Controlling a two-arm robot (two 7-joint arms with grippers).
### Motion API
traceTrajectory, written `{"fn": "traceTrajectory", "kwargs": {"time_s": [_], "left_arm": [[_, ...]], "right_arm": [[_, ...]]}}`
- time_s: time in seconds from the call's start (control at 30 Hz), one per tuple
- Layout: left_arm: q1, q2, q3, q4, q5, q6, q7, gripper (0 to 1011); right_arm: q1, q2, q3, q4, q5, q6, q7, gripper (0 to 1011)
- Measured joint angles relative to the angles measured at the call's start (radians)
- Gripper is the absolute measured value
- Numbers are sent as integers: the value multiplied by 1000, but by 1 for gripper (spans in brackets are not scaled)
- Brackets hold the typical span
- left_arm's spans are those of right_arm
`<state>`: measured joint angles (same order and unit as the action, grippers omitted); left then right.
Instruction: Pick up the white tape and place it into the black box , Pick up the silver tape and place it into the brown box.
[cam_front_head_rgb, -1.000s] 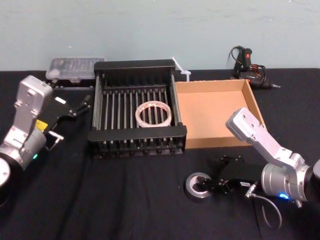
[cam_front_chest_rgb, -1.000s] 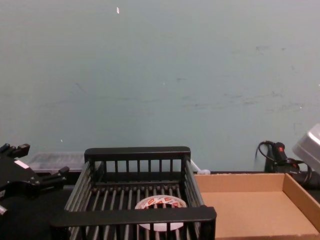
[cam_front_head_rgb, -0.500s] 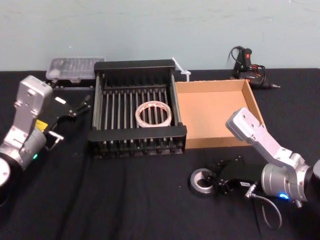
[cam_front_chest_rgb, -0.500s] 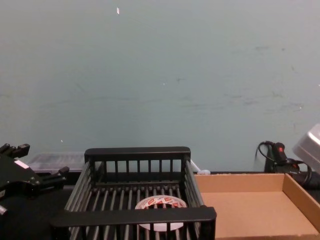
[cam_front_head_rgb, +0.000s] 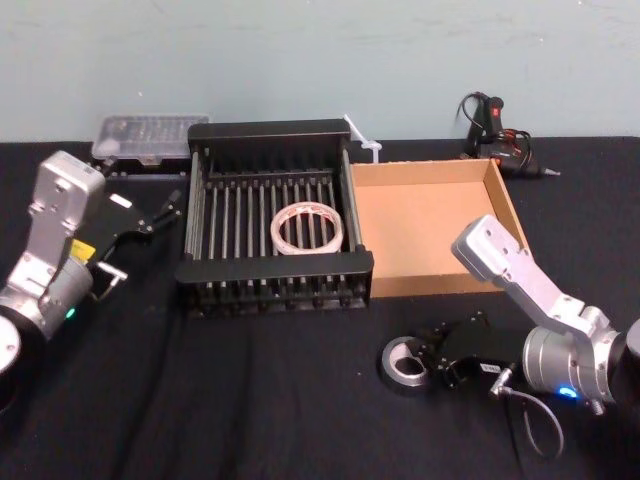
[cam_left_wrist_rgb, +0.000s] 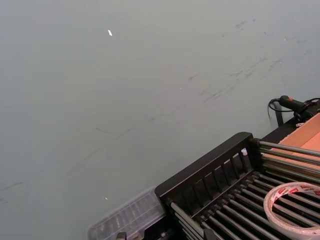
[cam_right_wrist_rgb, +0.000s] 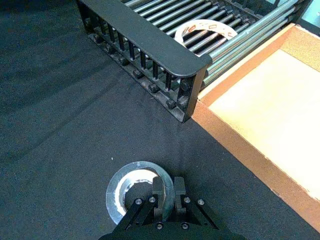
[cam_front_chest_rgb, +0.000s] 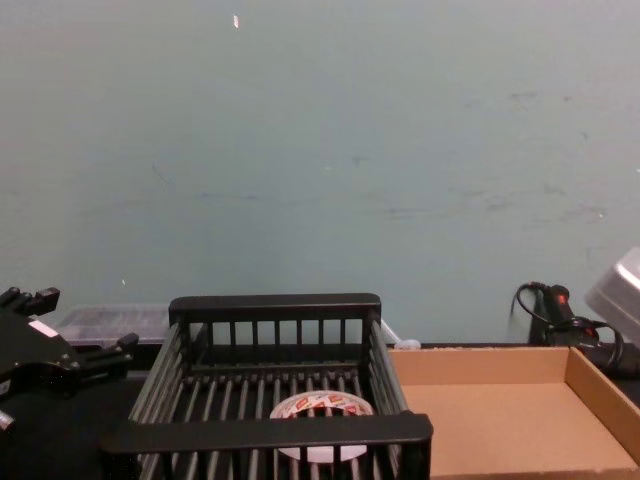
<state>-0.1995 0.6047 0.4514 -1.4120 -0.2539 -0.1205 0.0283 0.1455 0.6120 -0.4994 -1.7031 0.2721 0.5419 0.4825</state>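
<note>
The silver tape (cam_front_head_rgb: 403, 362) lies flat on the black cloth in front of the brown box (cam_front_head_rgb: 430, 225). My right gripper (cam_front_head_rgb: 426, 362) is low beside it. In the right wrist view the right gripper (cam_right_wrist_rgb: 169, 192) is shut on the wall of the silver tape (cam_right_wrist_rgb: 112, 192), one finger inside the hole and one outside. The white tape (cam_front_head_rgb: 308, 228) lies flat on the bars of the black box (cam_front_head_rgb: 275, 270). My left gripper (cam_front_head_rgb: 168, 212) hovers open to the left of the black box with nothing in it.
A clear plastic case (cam_front_head_rgb: 150, 135) sits to the left of the black box's back end. A glue gun (cam_front_head_rgb: 495, 125) with its cable lies behind the brown box. Black cloth (cam_front_head_rgb: 250, 400) covers the table in front of both boxes.
My right gripper's fingers have closed onto the silver tape's wall, and the roll has shifted slightly toward the right. The left arm has not moved.
</note>
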Motion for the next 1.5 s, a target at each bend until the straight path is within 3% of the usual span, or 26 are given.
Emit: {"fn": "traceTrajectory", "kwargs": {"time_s": [0.23,0.67,1.03,1.5], "left_arm": [[0,0,0,0,0,0,0,1001],[0,0,0,0,0,0,0,1001],[0,0,0,0,0,0,0,1001],[0,0,0,0,0,0,0,1001]], "right_arm": [[-5,9,4,-5,5,-22,15,142],[-29,-9,67,-25,66,-56,-29,142],[-4,-60,141,7,95,-45,-129,142],[73,-127,182,90,83,-19,-189,142]]}}
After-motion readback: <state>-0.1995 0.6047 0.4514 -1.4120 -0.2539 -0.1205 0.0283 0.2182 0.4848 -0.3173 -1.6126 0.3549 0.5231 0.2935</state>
